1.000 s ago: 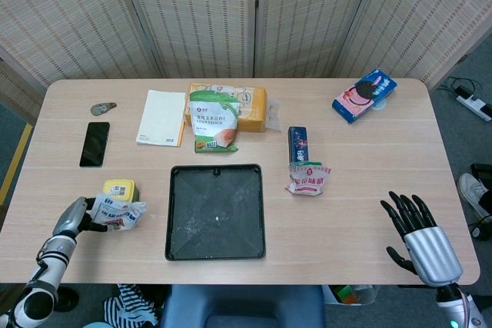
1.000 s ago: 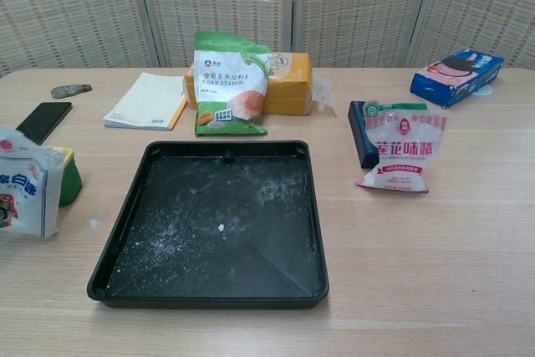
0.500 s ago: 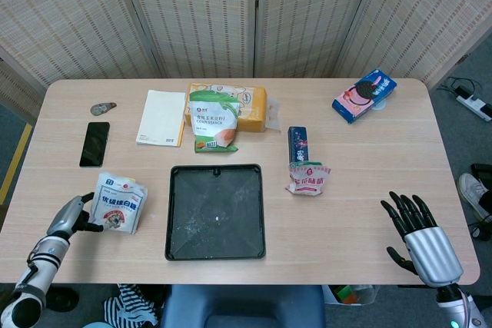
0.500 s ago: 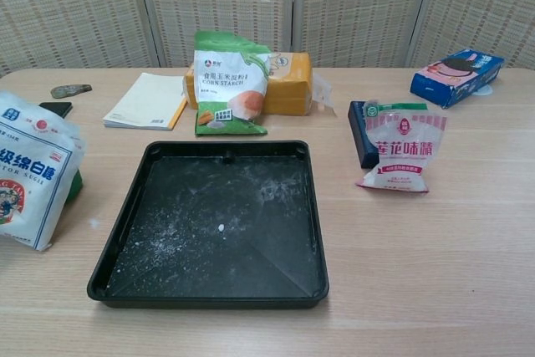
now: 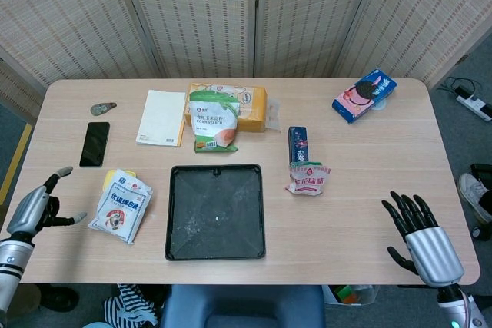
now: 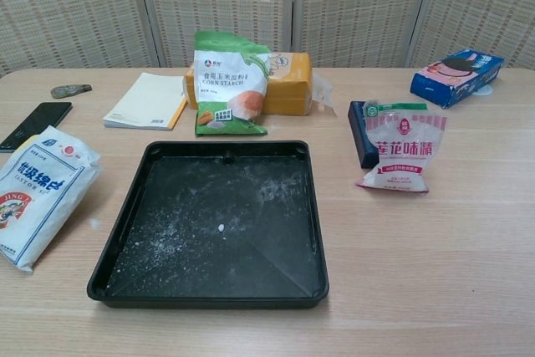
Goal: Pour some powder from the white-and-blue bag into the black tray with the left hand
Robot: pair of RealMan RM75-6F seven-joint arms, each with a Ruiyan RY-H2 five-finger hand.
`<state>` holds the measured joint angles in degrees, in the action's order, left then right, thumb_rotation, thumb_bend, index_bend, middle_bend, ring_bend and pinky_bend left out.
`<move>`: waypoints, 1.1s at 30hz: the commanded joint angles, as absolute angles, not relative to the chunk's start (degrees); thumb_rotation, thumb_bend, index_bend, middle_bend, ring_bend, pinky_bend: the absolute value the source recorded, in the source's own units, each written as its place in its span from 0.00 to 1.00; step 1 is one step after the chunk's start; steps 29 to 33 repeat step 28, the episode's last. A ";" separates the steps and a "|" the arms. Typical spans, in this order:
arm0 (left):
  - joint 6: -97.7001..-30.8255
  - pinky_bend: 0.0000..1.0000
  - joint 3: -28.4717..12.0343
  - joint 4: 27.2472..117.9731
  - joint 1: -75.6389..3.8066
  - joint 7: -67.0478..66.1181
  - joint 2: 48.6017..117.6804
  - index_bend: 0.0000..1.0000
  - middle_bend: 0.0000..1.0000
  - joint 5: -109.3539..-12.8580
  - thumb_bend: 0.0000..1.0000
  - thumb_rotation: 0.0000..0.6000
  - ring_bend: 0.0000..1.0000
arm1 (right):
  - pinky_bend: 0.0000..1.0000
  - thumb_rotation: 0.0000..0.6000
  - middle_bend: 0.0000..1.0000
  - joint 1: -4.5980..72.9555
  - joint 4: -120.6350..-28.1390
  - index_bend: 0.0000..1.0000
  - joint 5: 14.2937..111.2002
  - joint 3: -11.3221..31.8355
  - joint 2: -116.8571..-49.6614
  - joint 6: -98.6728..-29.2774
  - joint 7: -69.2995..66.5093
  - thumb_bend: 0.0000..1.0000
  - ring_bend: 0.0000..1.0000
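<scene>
The left robot hand hovers over the surface near its edge at about 8 o'clock in the head view, fingers spread apart and holding nothing. At its 3 o'clock, just beside but clear of it, the white-and-blue bag lies tilted on the surface, printed face up; the chest view shows it slanted, with its top corner toward the phone. A yellow container peeks out from under the bag's upper edge, though how much of it is covered is hard to tell. Further on at 3 o'clock sits the black tray, dusted with white specks and near the bag without touching it.

The right robot hand hovers at about 4 o'clock over the surface near its corner, fingers extended and apart, empty.

At the tray's 12 o'clock a green corn starch bag leans against an orange pack. A white notebook lies at 11 o'clock, a black phone at 10 o'clock. A pink-and-white packet stands at 2 o'clock.
</scene>
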<state>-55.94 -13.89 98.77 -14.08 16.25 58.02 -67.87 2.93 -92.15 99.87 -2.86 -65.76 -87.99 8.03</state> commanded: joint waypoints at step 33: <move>-89.23 0.00 0.92 77.07 1.06 -6.10 73.92 0.07 0.00 -94.20 0.19 1.00 0.00 | 0.00 1.00 0.00 1.35 -92.10 0.00 96.49 -0.12 -65.72 -91.61 7.54 0.26 0.00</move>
